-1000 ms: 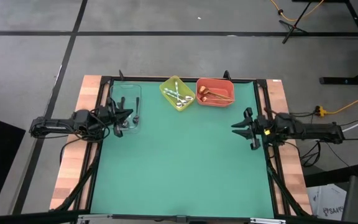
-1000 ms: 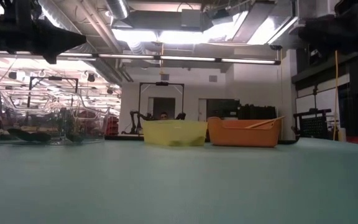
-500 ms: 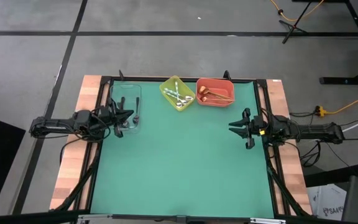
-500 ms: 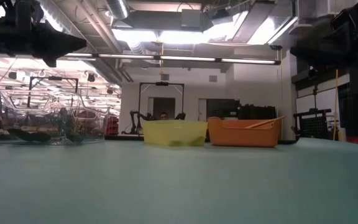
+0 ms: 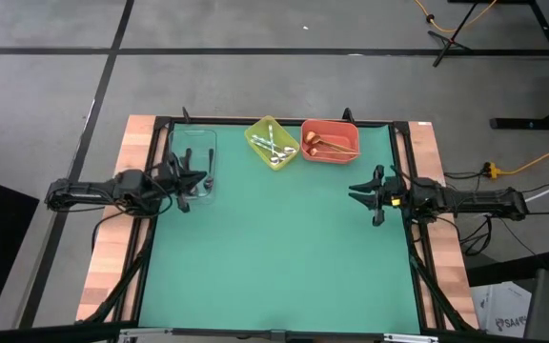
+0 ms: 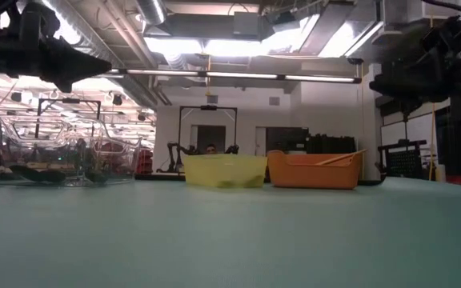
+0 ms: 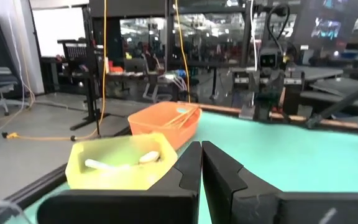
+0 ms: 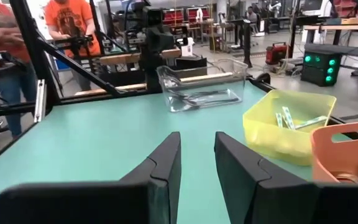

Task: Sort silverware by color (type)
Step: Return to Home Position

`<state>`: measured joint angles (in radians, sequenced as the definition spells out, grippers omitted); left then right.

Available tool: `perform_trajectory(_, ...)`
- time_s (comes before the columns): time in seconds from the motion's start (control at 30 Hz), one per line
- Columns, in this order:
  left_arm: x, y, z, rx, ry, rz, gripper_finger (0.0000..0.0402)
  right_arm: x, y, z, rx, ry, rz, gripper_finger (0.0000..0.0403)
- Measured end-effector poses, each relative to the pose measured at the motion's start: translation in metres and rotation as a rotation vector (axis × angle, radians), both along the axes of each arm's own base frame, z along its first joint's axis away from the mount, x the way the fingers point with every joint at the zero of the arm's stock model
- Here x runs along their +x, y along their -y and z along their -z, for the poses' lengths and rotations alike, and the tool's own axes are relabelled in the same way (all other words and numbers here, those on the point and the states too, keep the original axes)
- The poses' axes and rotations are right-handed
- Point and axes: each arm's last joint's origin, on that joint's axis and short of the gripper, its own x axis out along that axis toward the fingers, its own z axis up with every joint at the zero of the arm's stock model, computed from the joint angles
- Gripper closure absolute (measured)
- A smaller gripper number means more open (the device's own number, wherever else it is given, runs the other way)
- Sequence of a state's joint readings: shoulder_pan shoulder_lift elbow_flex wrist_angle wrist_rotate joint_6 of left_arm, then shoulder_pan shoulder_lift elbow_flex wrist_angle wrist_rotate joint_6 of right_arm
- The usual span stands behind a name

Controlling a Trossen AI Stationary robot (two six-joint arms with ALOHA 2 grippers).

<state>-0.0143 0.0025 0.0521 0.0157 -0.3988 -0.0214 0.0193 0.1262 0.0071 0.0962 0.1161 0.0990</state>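
Note:
The silverware lies in three bins at the far edge of the green mat. Black spoons [image 8: 204, 98] are in the clear bin [image 5: 193, 152]. Silver spoons with pale teal handles [image 5: 273, 145] are in the yellow bin [image 5: 260, 133]. Copper spoons [image 5: 328, 145] are in the orange bin [image 5: 343, 154]. My left gripper [image 5: 201, 178] is shut and empty. It points level toward the table's right, above the clear bin's near end. My right gripper [image 5: 355, 191] is open and empty [image 8: 197, 140]. It points level toward the table's left, at the mat's right side.
The black frame rail [image 5: 403, 152] and wooden strips run along both sides of the mat. The wide middle and near part of the mat [image 5: 274, 257] is bare. People stand in the room behind the left arm [image 8: 67, 18].
My right gripper has come down a little and swung slightly toward the table's far edge, still open. My left gripper has tipped its fingers down a little and stays shut. The bins and spoons have not moved.

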Motion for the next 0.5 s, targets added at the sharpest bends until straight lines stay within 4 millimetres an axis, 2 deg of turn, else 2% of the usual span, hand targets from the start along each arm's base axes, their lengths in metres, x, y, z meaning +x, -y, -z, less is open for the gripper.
perform_trajectory(0.5, 0.0012, 0.0031, 0.0093, -0.021, -0.09, 0.114, 0.0396, -0.0004, 0.0009, 0.0052, 0.0, -0.054, 0.03, 0.0314)
